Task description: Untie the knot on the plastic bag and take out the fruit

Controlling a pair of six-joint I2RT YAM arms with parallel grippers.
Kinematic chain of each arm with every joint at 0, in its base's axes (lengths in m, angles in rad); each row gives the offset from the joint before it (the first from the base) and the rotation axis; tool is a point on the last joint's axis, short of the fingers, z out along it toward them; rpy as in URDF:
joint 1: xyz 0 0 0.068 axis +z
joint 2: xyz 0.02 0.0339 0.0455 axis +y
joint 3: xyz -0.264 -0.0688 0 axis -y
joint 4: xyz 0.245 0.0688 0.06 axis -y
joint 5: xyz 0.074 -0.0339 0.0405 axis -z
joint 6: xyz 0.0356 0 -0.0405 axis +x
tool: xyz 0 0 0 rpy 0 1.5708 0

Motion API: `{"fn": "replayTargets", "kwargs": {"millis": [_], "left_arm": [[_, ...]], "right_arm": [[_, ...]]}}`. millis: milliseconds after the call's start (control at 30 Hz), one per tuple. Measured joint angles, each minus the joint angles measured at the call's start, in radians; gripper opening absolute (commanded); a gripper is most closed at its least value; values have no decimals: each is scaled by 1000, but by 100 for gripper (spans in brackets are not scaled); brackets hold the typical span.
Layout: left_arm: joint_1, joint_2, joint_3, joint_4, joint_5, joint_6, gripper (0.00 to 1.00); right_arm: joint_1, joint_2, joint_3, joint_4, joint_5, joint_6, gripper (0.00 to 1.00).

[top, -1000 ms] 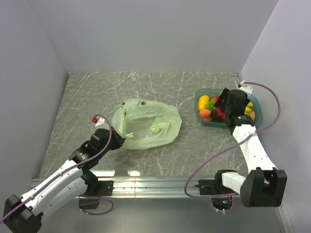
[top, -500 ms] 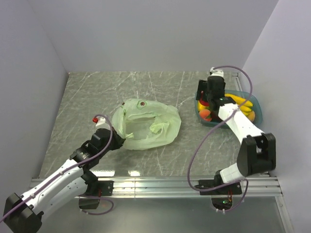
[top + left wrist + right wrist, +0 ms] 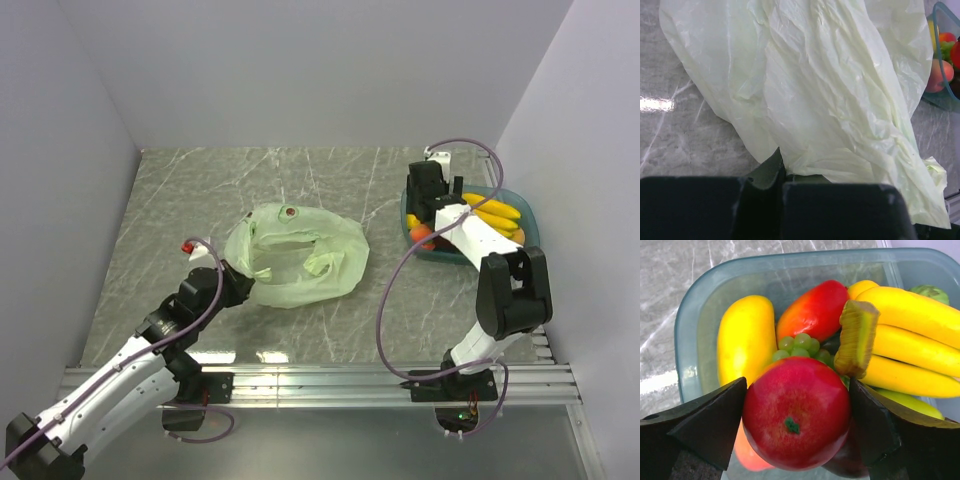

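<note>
Grey table [image 3: 180, 190]: marbled top; work split mid-left and far right.
Plastic bag [image 3: 300, 255]: held up mid-left, mouth gaping, looks nearly emptied. One small dark round thing [image 3: 291, 212] at its far edge; can't tell if in or on it.
Tray [image 3: 531, 236]: blue, far right, well apart from bag, packed w/ fruit [image 3: 492, 212], so most of the job looks done.
Left gripper [image 3: 781, 177]: clenched on the bag's near edge, holding it up.
Right gripper [image 3: 796, 410]: over the tray, opening around the apple [image 3: 790, 390], pads on both its sides.
Bananas [image 3: 910, 340]: in tray, right side.
Apple: red, just above the other fruit, being let go.
Grapes [image 3: 802, 346]: in tray, btwn apple and the fruit behind.
Knot: none seen; handle loops [image 3: 322, 262] lie loose, so prob. untied.
Left to do: finish letting go of apple, check that dark thing.
</note>
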Motion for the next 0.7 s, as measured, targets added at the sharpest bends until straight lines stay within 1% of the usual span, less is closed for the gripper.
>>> {"fn": "replayTargets", "kwargs": {"millis": [167,367,467,567,700], "left_arm": [[0,0,0,0,-18,1,1],[0,21,0,0,-33,0,1],[0,21,0,-15,-77,-22,1],[3,18,3,-46,-156,-44,1],[49,18,40,-82,-265,-43,0]], "right_arm": [[33,-9,1,0,-2,-2,93],[47,-18,14,-11,-2,8,93],[56,-42,14,-23,-7,9,93],[77,-132,14,-35,-34,10,93],[102,-322,14,-35,-74,21,94]]}}
